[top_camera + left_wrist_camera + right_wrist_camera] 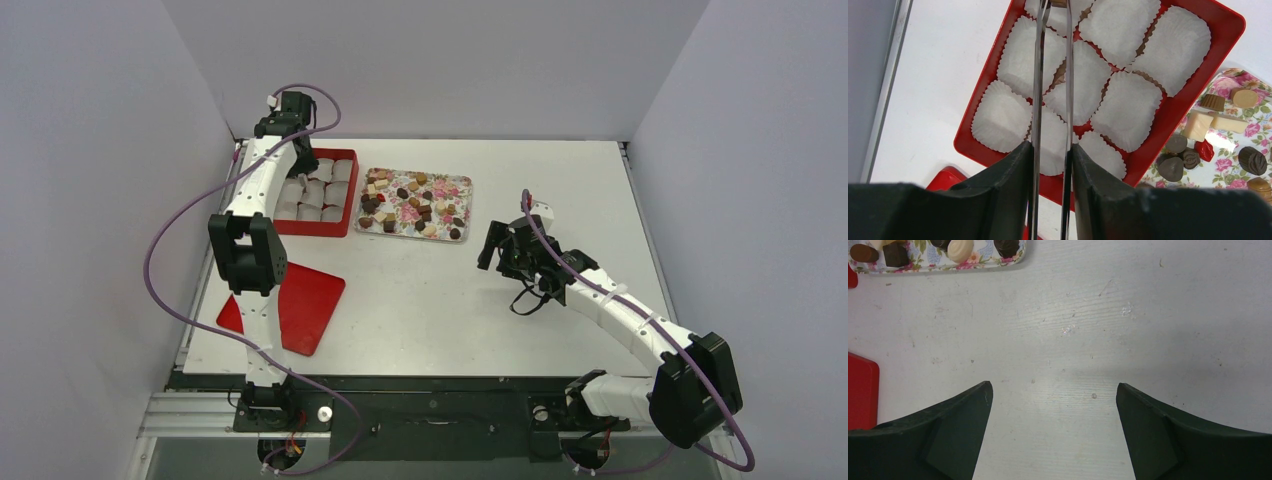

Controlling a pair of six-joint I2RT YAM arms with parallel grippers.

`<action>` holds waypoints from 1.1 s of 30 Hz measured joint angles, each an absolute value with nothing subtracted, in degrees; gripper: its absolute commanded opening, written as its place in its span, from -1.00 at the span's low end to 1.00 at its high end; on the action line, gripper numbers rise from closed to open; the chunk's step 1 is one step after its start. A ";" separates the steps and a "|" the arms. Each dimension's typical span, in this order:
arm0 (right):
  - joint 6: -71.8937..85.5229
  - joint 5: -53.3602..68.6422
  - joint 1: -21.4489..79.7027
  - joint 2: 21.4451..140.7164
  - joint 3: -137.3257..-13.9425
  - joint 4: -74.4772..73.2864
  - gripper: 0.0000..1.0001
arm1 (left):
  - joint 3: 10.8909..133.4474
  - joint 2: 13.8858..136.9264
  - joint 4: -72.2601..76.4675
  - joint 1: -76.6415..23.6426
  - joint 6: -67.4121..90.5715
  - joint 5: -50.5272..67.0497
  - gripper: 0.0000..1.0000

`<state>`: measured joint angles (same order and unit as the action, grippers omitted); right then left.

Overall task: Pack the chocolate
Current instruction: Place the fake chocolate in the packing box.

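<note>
With my left hand (pixel 1050 147) clamped on the tweezers (pixel 1038 75) over the red box (pixel 1173 110) (a brown piece (pixel 1059 3) may sit at their tips), a sloppy release could miss a paper cup (pixel 1128 107); other chocolate (pixel 1198 125) lies on the tray (pixel 1230 167), my right hand (pixel 1054 390) open.

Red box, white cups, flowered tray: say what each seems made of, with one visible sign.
Red box: probably plastic, smooth with slight sheen. White cups: thin paper, matte with pleated, crinkled walls. Flowered tray: unclear, maybe plastic or coated metal; shiny printed surface, raised rim.
</note>
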<state>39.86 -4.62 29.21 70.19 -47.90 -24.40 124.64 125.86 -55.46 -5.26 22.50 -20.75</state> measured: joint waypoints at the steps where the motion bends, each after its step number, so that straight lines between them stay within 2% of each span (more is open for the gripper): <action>1: 39.86 -4.62 29.21 70.19 -47.90 -24.40 0.78 | 124.64 125.86 -55.46 -5.26 22.35 -20.75 -0.28; 7: 39.86 -4.64 29.21 70.19 -47.90 -24.27 0.78 | 124.64 125.86 -55.42 -5.26 21.74 -20.71 -0.13; 23: 39.81 -4.64 29.21 70.17 -50.00 -24.53 0.78 | 124.90 124.25 -56.53 -7.46 21.50 -20.32 -0.11; 33: 39.88 -5.93 29.21 68.03 -50.17 -25.74 0.78 | 114.17 108.29 -55.48 -18.20 21.91 -17.87 -0.11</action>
<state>39.88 -5.93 29.21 68.03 -50.17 -25.74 114.17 108.29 -55.48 -18.20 21.91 -17.87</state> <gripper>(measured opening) 0.890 0.447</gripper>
